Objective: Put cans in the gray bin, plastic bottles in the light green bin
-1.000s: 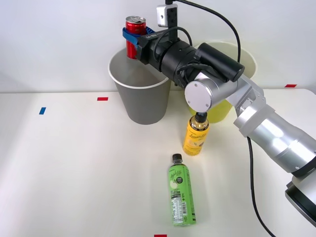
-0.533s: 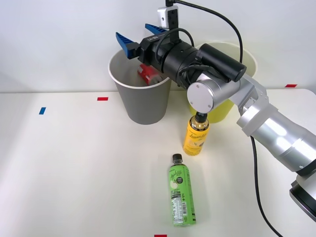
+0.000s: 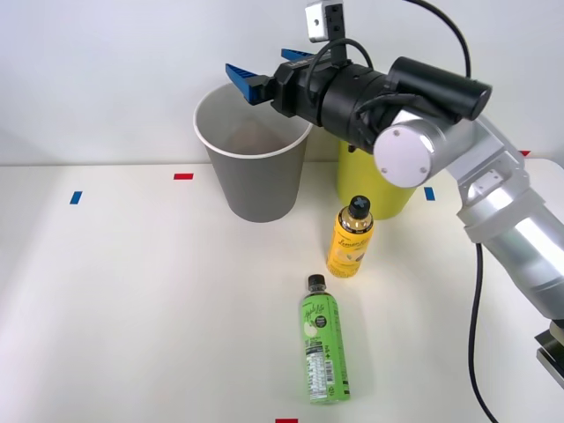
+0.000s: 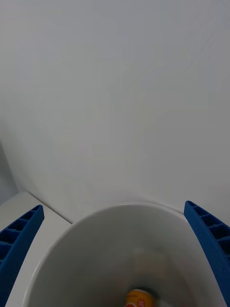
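The right gripper (image 3: 269,69) hangs over the rim of the gray bin (image 3: 256,189) with its blue jaws spread wide and nothing between them. The wrist view looks down into the bin and shows a small piece of red and orange at the bottom; this is probably the can (image 4: 140,298), though little of it can be seen. The yellow bottle (image 3: 351,240) stands upright just in front of the light green bin (image 3: 374,189). The green bottle (image 3: 323,348) lies on the table (image 3: 132,308), nearer to the robot. Both bottles wait for sorting.
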Controlling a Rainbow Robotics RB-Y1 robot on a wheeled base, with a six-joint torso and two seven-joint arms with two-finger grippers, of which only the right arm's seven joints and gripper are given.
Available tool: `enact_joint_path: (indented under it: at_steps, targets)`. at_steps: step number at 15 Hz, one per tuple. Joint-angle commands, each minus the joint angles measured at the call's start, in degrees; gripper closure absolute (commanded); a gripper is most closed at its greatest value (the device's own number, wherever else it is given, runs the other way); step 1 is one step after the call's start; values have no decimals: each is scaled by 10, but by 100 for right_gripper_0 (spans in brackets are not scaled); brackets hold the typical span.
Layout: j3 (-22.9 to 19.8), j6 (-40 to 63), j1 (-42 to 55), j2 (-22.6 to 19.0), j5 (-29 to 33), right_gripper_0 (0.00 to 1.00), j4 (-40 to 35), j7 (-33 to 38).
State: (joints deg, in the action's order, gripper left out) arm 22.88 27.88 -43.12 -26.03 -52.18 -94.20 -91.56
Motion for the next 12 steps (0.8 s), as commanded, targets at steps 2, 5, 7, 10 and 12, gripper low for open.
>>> enact_joint_path:
  at_steps: [2,5,7,10,12]
  targets:
    - [-74,48,110,-36,1,0,-126,16]
    - [-106,42,197,-55,6,0,-199,23]
    - [-130,23,269,-69,6,0,-252,31]
    - [-145,-58,366,-76,6,0,-293,37]
    - [-145,-131,430,-77,11,0,-304,29]
